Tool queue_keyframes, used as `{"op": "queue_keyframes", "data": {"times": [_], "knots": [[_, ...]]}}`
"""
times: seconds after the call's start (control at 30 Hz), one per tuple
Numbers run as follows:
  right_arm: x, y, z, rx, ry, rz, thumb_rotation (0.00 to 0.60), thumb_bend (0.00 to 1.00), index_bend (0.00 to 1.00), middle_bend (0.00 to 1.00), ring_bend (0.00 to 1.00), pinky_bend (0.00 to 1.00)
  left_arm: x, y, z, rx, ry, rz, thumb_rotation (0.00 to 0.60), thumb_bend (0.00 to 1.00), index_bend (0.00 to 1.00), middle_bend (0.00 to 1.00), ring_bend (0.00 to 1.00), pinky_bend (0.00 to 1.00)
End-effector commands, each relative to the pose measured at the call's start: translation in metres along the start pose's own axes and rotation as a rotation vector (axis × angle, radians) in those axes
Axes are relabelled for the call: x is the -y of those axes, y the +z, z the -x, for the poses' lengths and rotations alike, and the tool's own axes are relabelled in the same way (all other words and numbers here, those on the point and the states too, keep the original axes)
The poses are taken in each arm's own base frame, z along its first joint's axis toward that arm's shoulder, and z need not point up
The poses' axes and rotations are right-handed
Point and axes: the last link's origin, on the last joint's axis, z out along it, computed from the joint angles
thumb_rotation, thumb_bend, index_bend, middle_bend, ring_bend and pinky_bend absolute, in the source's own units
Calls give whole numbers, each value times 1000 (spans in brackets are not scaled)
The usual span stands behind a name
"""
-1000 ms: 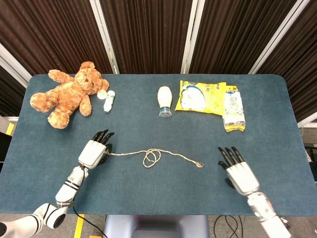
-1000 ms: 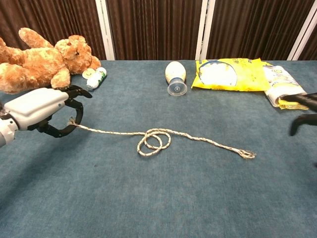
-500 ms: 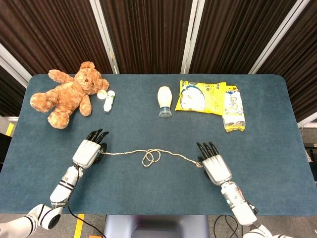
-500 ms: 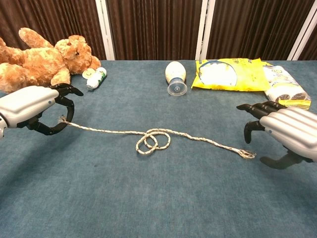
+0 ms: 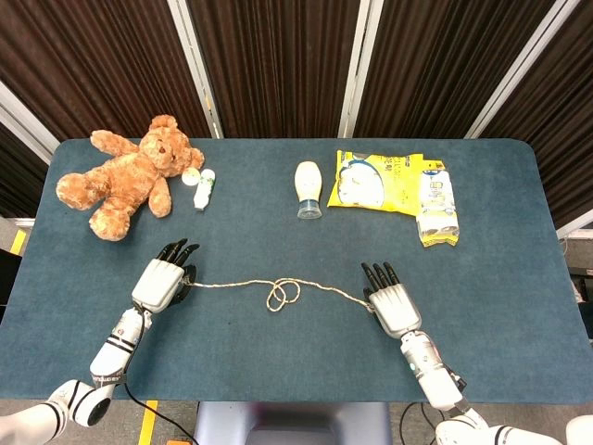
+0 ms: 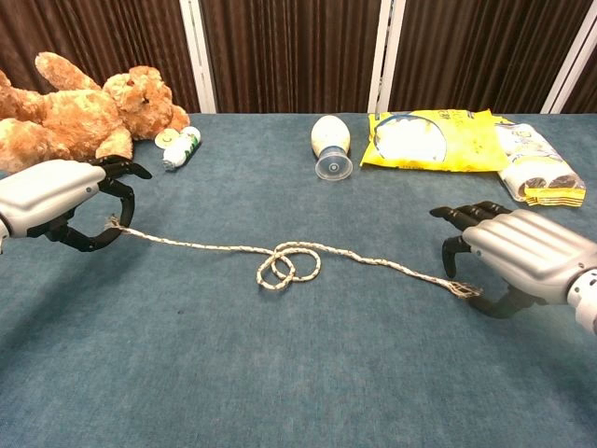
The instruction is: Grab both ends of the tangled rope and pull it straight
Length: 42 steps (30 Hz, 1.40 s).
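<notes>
A thin beige rope (image 5: 283,294) lies across the blue table (image 5: 296,371) with a double loop at its middle (image 6: 284,266). My left hand (image 5: 159,281) pinches the rope's left end just above the cloth, as the chest view shows (image 6: 56,201). My right hand (image 5: 391,304) hovers over the rope's right end (image 6: 462,287). Its fingers (image 6: 454,250) curve above that end and its thumb lies just to the right, still apart. The end rests on the table between them.
A brown teddy bear (image 5: 125,176) lies at the back left beside a small white bottle (image 5: 203,188). A white bottle (image 5: 309,188) lies on its side at the back centre. A yellow bag (image 5: 375,183) and a clear packet (image 5: 436,206) sit at the back right.
My right hand has come in from the right and now cups the rope's right end. My left hand has drawn the left end a little further left.
</notes>
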Motion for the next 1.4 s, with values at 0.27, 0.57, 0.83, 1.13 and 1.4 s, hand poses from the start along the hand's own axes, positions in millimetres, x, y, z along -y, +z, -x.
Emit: {"op": "queue_keyframes", "data": {"times": [0.27, 0.57, 0.83, 1.13, 1.4], "knots": [[5, 6, 0, 21, 0, -8, 600, 494, 602, 18, 0, 0, 3, 0, -2, 9, -3, -1, 600, 514, 599, 107, 0, 151], [4, 10, 3, 26, -4, 10, 600, 533, 695, 76, 0, 0, 4, 0, -2, 10, 0, -3, 600, 513, 600, 107, 0, 152], [-1, 10, -2, 7, 5, 26, 600, 545, 740, 108, 0, 0, 6, -1, -2, 6, 4, -7, 600, 513, 599, 106, 0, 151], [-56, -1, -24, -59, 49, 133, 600, 545, 752, 115, 0, 0, 21, -5, -11, -12, 32, -38, 600, 512, 599, 107, 0, 151], [-110, -21, -33, -78, 57, 229, 600, 545, 755, 115, 0, 0, 37, -18, -15, -19, 45, -73, 600, 511, 598, 106, 0, 152]]}}
